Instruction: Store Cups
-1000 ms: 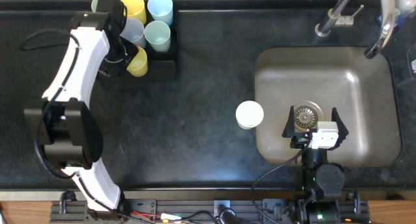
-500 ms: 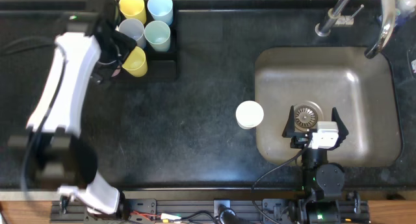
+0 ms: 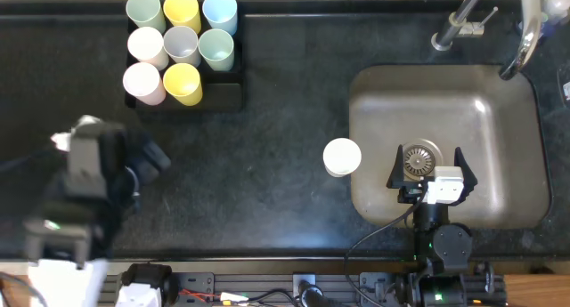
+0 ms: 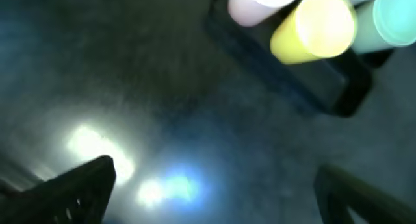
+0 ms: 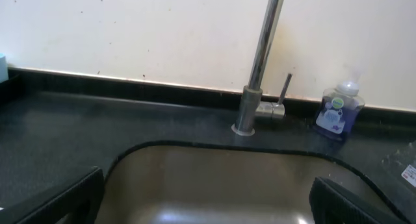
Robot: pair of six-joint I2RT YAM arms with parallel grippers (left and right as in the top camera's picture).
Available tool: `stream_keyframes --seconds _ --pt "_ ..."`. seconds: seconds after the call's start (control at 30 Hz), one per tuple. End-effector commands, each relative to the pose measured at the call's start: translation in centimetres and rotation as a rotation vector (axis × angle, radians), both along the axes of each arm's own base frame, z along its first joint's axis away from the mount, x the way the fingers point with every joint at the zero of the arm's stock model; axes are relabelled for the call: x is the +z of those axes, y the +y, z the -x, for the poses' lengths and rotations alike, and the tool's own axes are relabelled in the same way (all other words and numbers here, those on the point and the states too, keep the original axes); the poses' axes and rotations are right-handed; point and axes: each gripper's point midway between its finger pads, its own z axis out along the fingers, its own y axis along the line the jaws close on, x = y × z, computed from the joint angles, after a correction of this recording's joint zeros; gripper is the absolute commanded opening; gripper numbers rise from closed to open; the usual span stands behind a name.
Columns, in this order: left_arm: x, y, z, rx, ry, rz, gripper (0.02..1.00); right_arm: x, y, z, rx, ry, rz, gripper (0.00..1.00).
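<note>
Left gripper (image 4: 211, 178) spread wide, holding nothing, lower left over dark speckled countertop (image 3: 258, 191); right gripper (image 3: 428, 167) likewise, over steel sink (image 3: 499, 120); pastel plastic cups (image 3: 183, 44) in black tray (image 3: 223, 95) upper left, one white round cup (image 3: 342, 157) alone beside sink.

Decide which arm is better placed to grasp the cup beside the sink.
Right, probably: its open tool sits just beside the cup, while the left tool is far across the counter.

L gripper (image 4: 214, 188) is hanging over dark countertop (image 4: 162, 87), fingers (image 4: 78, 188) spread wide. Black tray (image 4: 344, 97) is sitting on it w/ pink cup (image 4: 250, 6) & yellow cup (image 4: 315, 29) standing side by side along tray's edge, teal cup (image 4: 398, 16) further in.
</note>
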Motion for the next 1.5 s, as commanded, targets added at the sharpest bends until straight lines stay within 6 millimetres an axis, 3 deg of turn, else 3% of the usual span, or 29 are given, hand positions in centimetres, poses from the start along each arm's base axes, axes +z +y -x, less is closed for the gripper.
stream_keyframes --seconds 0.03,0.17,0.37,0.47,0.73,1.5 --pt "-3.4 -0.7 -2.1 -0.256 -0.216 -0.194 0.998 0.2 -0.2 0.0 -0.007 -0.012 0.002 0.996" --pt "-1.6 -2.3 -4.2 -0.360 -0.611 -0.284 0.998 0.2 -0.2 0.0 -0.007 -0.012 0.002 0.998" --pt "1.0 -2.4 -2.6 -0.331 -0.907 -0.331 0.998 0.2 -0.2 0.0 -0.007 -0.012 0.002 0.996" --pt "0.4 -2.4 -1.9 -0.365 -0.910 -0.398 0.998 0.2 -0.2 0.0 -0.007 -0.012 0.002 0.996" --pt "-3.9 -1.9 -1.0 -0.395 -0.769 -0.437 0.998 0.2 -0.2 0.0 -0.007 -0.012 0.002 0.998" --pt "-3.9 -1.8 -1.0 -0.406 -0.761 -0.464 0.996 0.2 -0.2 0.0 -0.007 -0.012 0.002 0.996"
